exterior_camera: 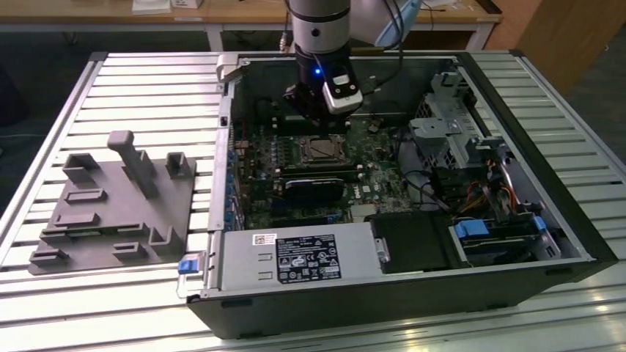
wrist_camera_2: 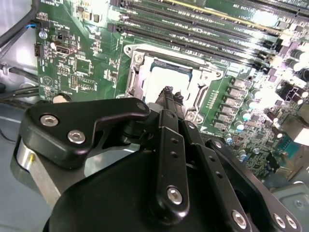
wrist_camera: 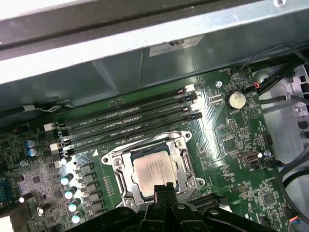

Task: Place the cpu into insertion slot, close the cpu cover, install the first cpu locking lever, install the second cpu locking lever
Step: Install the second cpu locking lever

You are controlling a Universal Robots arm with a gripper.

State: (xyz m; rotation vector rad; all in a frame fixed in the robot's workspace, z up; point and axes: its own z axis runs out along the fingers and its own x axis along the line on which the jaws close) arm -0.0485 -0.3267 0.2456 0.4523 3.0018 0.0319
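The big black computer case point(exterior_camera: 411, 293) lies open on the slatted worktop point(exterior_camera: 146, 81). Inside it is the green board point(wrist_camera: 231, 145). In both wrist views the insertion slot point(wrist_camera: 118, 166) sits on this board, beside the long black strips point(wrist_camera: 125, 118). The silver cpu point(wrist_camera: 152, 169) lies flat in the slot, with the cpu cover point(wrist_camera: 186, 166) down around it. The tool point(wrist_camera: 164, 187) hangs just over the slot's edge, its fingers pressed together, holding nothing

I see a ribbed metal worktable point(exterior_camera: 137, 88) under even light, a wooden desk point(exterior_camera: 117, 16) behind it, and a wooden cabinet point(exterior_camera: 572, 37) at the exterior view's right.
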